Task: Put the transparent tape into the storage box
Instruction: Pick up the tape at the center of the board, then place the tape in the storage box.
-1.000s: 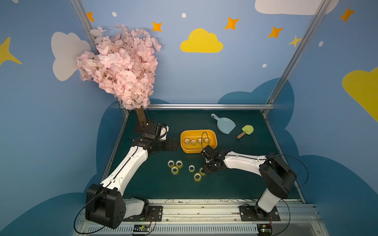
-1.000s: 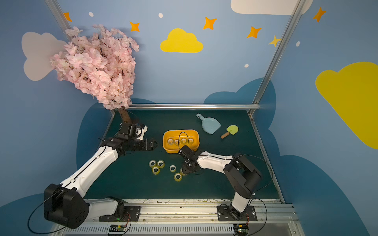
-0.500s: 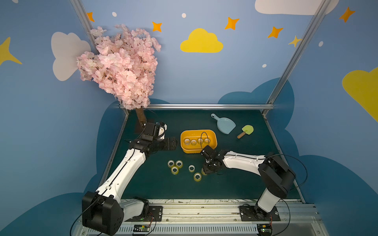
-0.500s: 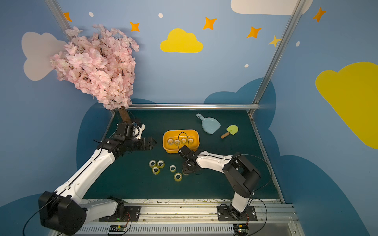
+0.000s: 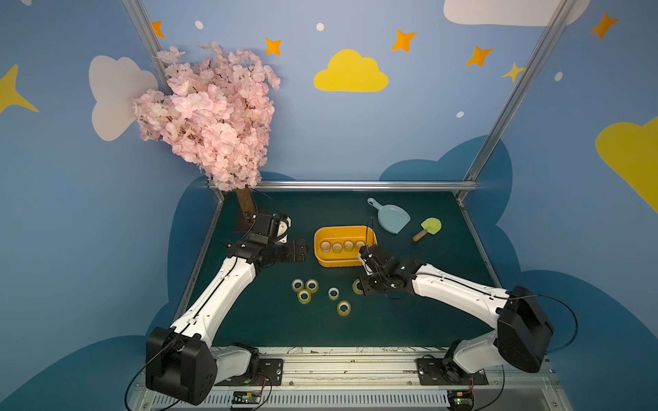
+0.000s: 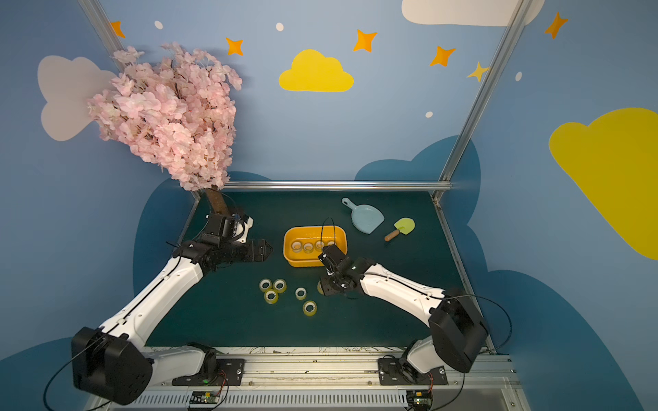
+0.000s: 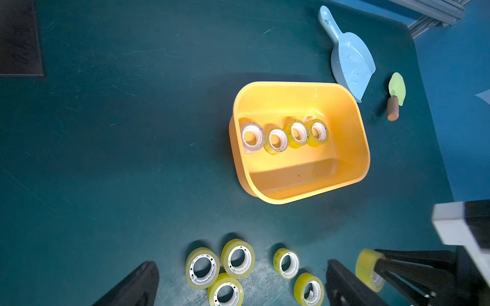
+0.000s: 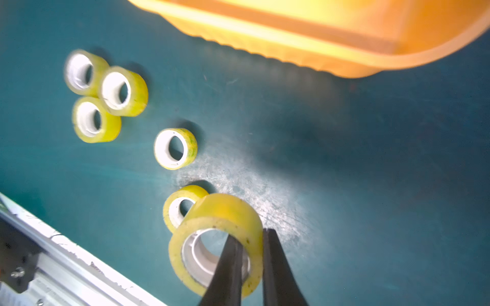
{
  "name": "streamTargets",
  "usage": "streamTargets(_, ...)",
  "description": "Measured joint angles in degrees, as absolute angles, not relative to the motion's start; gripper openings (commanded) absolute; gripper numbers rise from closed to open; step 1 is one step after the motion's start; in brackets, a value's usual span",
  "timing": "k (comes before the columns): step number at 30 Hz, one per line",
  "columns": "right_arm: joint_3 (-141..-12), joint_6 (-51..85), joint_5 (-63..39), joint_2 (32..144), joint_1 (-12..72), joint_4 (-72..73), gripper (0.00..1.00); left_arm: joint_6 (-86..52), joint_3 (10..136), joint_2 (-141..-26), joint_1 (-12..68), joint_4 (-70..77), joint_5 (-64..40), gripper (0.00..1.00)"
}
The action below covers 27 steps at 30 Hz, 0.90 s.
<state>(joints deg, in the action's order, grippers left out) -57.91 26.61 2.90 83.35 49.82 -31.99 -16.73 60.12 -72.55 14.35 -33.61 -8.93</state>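
Observation:
My right gripper (image 8: 252, 238) is shut on a yellowish transparent tape (image 8: 220, 212) roll, one finger through its white core and one against the outside. Both top views show this roll (image 5: 357, 285) (image 6: 320, 287) low over the mat, just in front of the storage box (image 5: 338, 262) (image 6: 302, 262). The orange-yellow box (image 7: 291, 185) holds a row of several rolls (image 7: 277, 140). Several more rolls (image 5: 304, 290) lie loose on the mat in front of it. My left gripper (image 5: 301, 250) (image 7: 241, 265) hovers open and empty left of the box.
A pale blue dustpan (image 5: 390, 219) and a small green shovel (image 5: 429, 227) lie behind and to the right of the box. A pink blossom tree (image 5: 210, 117) stands at the back left corner. A metal rail (image 5: 338, 366) runs along the front edge.
My right gripper's jaws have closed onto the wall of the tape roll. The left arm has shifted slightly, its gripper staying beside the box.

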Motion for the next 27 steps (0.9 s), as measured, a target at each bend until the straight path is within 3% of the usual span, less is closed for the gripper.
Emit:
streamTargets(7,-68.31,23.97,3.97,85.19,47.16,-33.78,0.0,-16.45,61.39,-77.84,14.26,-35.09,-10.26,1.0)
streamTargets(12,-83.48,22.63,2.07,97.1,43.77,-34.63,0.0,-16.12,65.47,-85.69,14.26,-38.65,-11.09,1.0)
streamTargets(18,-100.27,19.97,-2.74,115.59,40.8,-40.45,0.0,-16.03,65.45,-84.12,14.26,-40.29,-11.31,1.0)
streamTargets(27,-109.82,17.93,-6.42,129.93,41.8,-48.21,0.0,-15.79,65.45,-79.96,13.87,-40.27,-10.48,1.0)
